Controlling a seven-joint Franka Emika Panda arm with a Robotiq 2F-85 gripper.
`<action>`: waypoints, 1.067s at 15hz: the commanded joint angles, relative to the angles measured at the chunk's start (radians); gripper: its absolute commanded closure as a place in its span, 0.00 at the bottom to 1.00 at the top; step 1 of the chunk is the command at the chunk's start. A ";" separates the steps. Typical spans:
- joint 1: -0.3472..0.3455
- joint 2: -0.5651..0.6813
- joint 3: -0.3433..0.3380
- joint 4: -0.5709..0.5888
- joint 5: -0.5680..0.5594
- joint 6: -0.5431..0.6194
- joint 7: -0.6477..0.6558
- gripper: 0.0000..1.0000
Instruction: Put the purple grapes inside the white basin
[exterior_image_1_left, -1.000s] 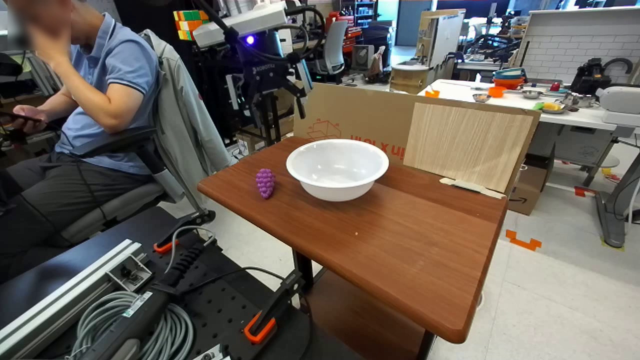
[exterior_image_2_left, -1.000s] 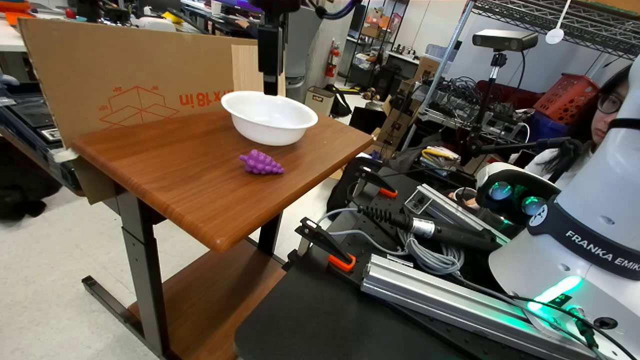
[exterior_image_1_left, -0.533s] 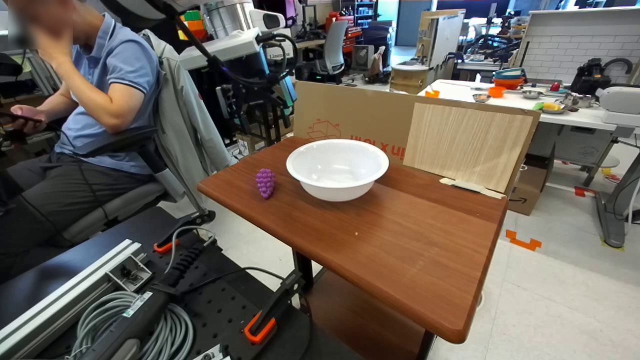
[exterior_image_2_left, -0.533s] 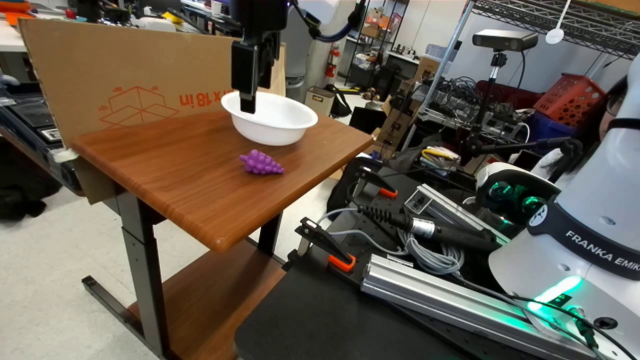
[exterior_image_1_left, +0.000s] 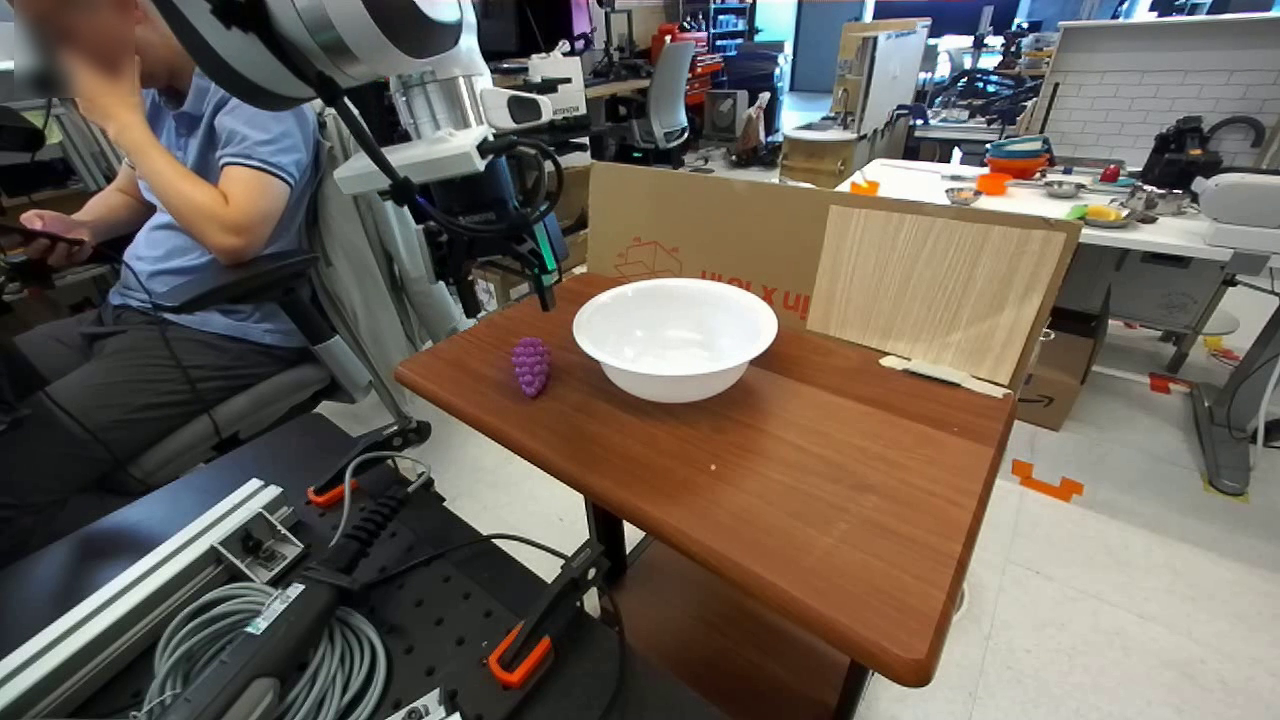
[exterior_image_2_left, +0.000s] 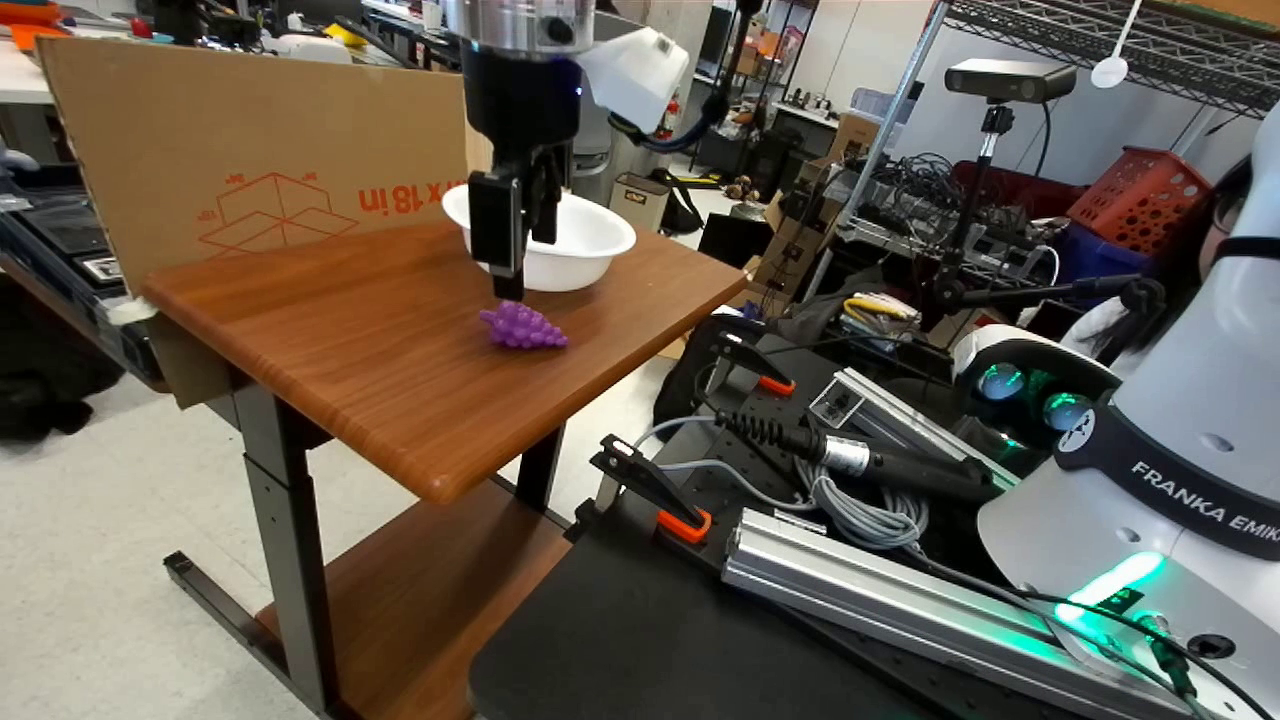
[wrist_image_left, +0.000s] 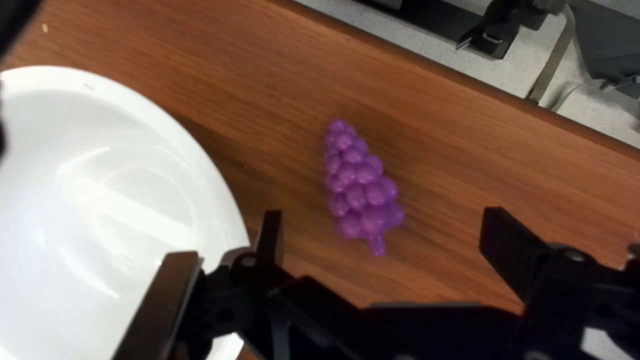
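Our claw (wrist_image_left: 382, 230) is spread. Let's lower it astride the grapes (wrist_image_left: 360, 185), minding the basin (wrist_image_left: 115, 200) (their nine o'clock, wrist view).

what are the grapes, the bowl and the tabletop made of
Grapes: probably molded plastic or rubber, softly shiny, purple all over. Bowl: perhaps plastic, ceramic or enamel; glossy, with bright reflections. Tabletop: apparently wood or laminate, satin, streaky grain.
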 joint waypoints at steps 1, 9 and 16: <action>0.016 0.093 -0.028 0.055 -0.048 0.003 0.081 0.00; 0.042 0.218 -0.055 0.200 -0.022 -0.047 0.108 0.00; 0.036 0.254 -0.049 0.246 0.026 -0.085 0.117 0.00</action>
